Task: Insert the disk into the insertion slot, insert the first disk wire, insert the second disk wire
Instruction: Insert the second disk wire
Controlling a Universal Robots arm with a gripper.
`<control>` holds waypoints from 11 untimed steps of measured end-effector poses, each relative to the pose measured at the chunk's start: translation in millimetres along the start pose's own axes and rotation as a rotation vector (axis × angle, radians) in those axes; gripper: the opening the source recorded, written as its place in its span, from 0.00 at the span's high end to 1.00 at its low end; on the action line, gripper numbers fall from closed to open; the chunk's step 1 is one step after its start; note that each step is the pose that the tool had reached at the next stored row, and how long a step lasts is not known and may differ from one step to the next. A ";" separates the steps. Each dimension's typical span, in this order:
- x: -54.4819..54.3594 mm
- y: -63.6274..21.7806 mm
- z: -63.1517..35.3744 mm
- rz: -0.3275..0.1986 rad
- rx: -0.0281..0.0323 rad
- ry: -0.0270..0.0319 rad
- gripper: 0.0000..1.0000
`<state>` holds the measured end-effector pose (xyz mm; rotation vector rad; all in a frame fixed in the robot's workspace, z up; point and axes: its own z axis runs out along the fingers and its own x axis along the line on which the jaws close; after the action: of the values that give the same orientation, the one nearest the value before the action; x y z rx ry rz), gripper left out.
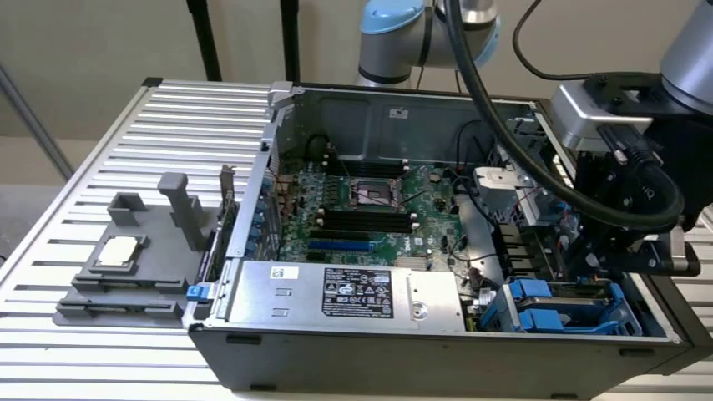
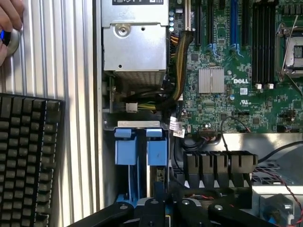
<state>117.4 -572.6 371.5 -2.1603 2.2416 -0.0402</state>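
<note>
Black linkages of the end effector fill the near edge of the wrist view, and we take its fingers as drawn fully together over the blue parts beneath them; whether they pinch anything we cannot tell.

Largest in the scene, the open computer case lies on its side on the slatted counter, with the green motherboard across its floor and the silver power-supply box against the near wall. Beside that box, at the corner toward the exterior view's right, we see the insertion slot — a greyish-blue cage with bright blue tabs — and the arm reaches down into the case just above it. In the wrist view the disk appears as blue carrier pieces with a pale strip at their top, apparently seated within the cage; how deep it sits we cannot judge.

Outside the case, on the counter, stands a grey holder block carrying a square chip. A black keyboard and a person's hand on a round button occupy the left side of the wrist view.

Hazards, as we judge them: a braided cable bundle runs just beside the cage — any sideways drift could snag it; a skewed carrier could jam in the cage rails.
</note>
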 end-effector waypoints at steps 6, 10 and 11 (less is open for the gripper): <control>10.2 2.6 5.8 -0.003 0.0081 -0.0300 0.84; 11.9 3.9 10.1 -0.007 0.0164 -0.0479 0.84; 12.0 3.9 11.6 -0.007 0.0178 -0.0491 0.84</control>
<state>113.5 -584.4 359.7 -2.1365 2.1988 -0.0071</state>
